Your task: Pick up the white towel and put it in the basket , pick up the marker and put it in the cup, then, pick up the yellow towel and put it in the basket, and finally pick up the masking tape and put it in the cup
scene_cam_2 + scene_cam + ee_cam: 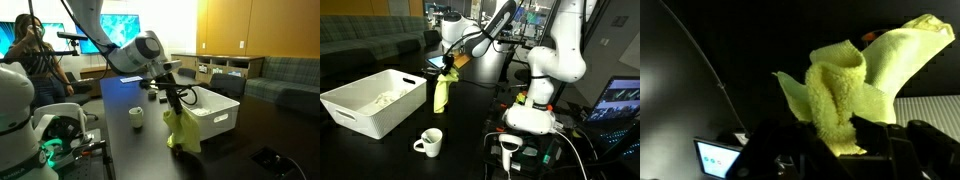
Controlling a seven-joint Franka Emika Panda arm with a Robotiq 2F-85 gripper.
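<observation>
Dark bench below; claw clamped on the yellow towel, which hangs lengthwise straight down, right of the basket.

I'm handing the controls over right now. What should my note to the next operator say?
Gripper: shut on the yellow towel, which hangs beside the basket, not over it yet.
White towel: in the basket, done.
Cup: upright on the table, apart from the basket. Whether the marker is inside is too small to tell.
Tape: not made out in any view.
Left: drop the yellow towel in the basket, check the cup for the marker, then find the tape and put it in the cup.
</observation>
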